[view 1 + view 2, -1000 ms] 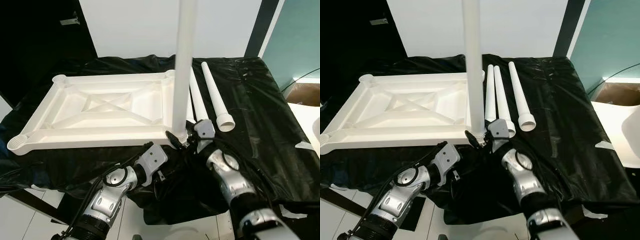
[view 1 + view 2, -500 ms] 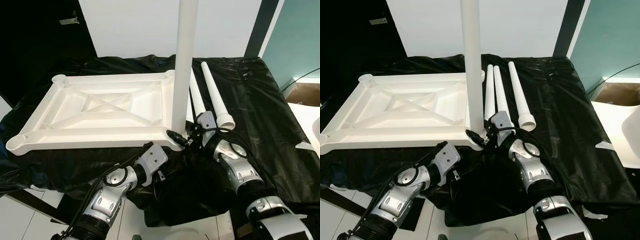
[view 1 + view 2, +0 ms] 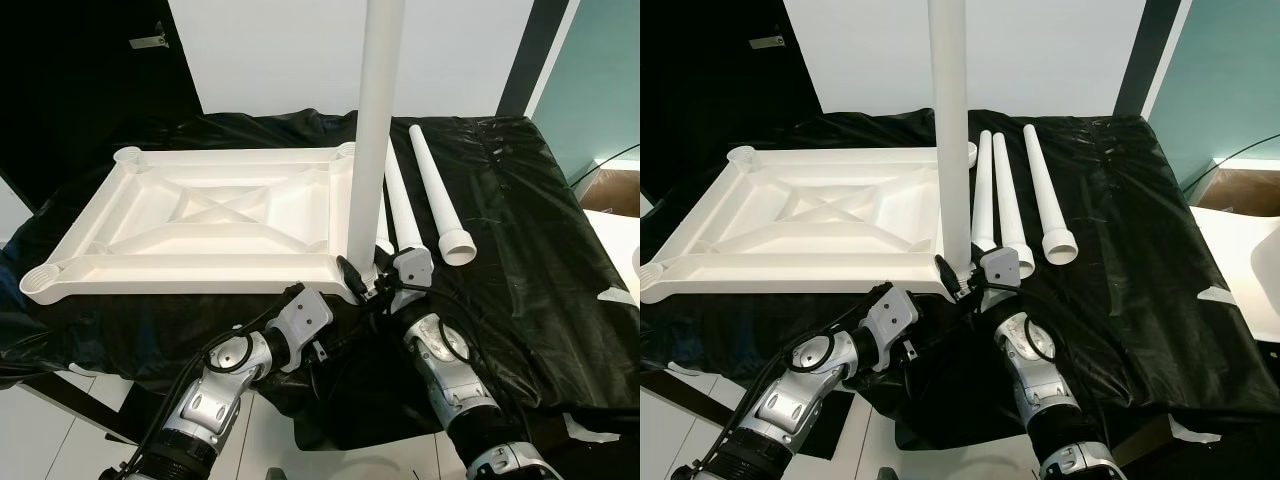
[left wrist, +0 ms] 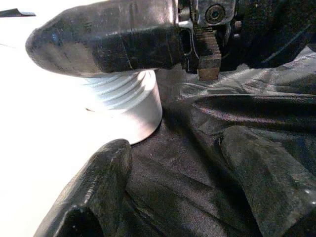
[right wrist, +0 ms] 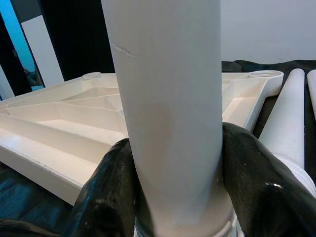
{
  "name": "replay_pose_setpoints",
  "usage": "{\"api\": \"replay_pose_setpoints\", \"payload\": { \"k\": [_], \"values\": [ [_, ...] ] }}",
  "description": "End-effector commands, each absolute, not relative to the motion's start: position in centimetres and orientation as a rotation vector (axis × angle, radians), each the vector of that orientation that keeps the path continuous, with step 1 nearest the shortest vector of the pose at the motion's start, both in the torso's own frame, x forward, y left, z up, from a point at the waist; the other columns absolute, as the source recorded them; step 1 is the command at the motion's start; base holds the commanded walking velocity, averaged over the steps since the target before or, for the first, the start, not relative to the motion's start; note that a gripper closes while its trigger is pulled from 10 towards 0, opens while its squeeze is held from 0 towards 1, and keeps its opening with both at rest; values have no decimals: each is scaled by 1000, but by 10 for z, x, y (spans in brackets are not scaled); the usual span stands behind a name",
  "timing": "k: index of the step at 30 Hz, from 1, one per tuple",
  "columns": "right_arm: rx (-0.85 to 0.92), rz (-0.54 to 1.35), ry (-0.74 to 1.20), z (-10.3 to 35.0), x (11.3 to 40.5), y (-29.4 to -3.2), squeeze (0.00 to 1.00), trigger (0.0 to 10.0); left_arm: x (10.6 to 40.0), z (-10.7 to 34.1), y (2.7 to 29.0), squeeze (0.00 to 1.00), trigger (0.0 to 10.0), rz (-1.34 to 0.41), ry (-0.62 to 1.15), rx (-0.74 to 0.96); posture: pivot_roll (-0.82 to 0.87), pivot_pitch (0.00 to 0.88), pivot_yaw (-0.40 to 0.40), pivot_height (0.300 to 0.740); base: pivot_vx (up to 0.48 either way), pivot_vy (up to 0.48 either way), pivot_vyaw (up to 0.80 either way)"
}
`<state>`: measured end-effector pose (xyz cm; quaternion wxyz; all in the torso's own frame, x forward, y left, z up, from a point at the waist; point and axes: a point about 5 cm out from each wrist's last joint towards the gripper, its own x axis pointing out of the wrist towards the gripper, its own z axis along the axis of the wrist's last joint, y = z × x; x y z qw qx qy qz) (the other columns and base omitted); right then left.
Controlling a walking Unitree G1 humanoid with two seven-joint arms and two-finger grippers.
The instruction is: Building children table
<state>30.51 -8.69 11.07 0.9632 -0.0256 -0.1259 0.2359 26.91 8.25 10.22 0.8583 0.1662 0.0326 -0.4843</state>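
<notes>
- I had the white tabletop (image 3: 200, 225) lying upside down across the left and centre of the head view, ribs facing up, on the surface covered in black plastic sheet (image 3: 520, 260).
- One white leg (image 3: 375, 140) stood upright at the tabletop's near right corner, just right of centre frame, its top running out of the upper edge.
- My right gripper (image 5: 173, 197) was clamped on that leg just above its foot; in the right wrist view a black finger (image 5: 106, 192) pressed each side of the tube, with the leg filling the gap between them.
- My left gripper (image 4: 173, 192) sat low at the surface's near edge, below centre frame, with its fingers (image 4: 96, 190) spread and nothing between them except black sheet.
- In the left wrist view the leg's ribbed base (image 4: 123, 101) stood just beyond the left fingers, apart from them, with a right finger lying across above it.
- Three spare legs lay flat right of the upright one: two (image 3: 998, 205) side by side touching, the third (image 3: 440, 195) a little apart further right, wide ends toward me.
- A white wall (image 3: 300, 50) filled the upper centre.
</notes>
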Motion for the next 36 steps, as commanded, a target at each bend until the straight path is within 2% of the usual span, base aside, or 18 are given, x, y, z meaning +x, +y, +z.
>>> {"api": "replay_pose_setpoints", "payload": {
  "k": [1,2,5,6,10,11,22,23,30,33,36],
  "values": [
    [-80,470,-267,112,307,-90,0,0,270,100,86,0,10000,-1006,81,364,109,0,34,740,0,0,0],
    [-82,492,-260,112,307,-89,0,10000,270,100,85,0,10000,-1008,81,365,109,0,34,740,0,0,0],
    [-82,575,-251,111,304,-83,0,10000,270,100,84,0,10000,-1010,80,365,109,0,34,740,0,0,0],
    [-79,610,-245,112,303,-83,1000,10000,270,100,84,0,10000,-1010,79,365,107,0,32,740,0,0,0],
    [-95,637,-238,113,305,-83,1000,10000,270,100,84,0,10000,-1010,79,365,105,0,32,740,0,0,0],
    [-118,650,-236,114,308,-84,0,10000,270,100,84,0,10000,-1010,79,365,104,0,31,740,0,0,0],
    [-273,687,-312,141,329,-102,0,10000,270,99,84,0,10000,-1011,80,364,102,0,32,740,0,0,0],
    [-272,727,-291,140,329,-102,0,0,270,99,84,0,10000,-1011,80,364,102,0,32,740,0,0,0],
    [-230,873,-188,125,321,-95,0,0,269,98,84,0,10000,-1012,81,364,104,0,32,740,0,0,0],
    [-187,853,-166,121,321,-93,0,0,269,98,84,0,10000,-1010,80,364,105,0,31,740,0,0,0],
    [-141,745,-225,124,321,-91,0,0,269,98,84,0,10000,-1008,80,364,110,0,26,740,0,0,0]
  ]
}}
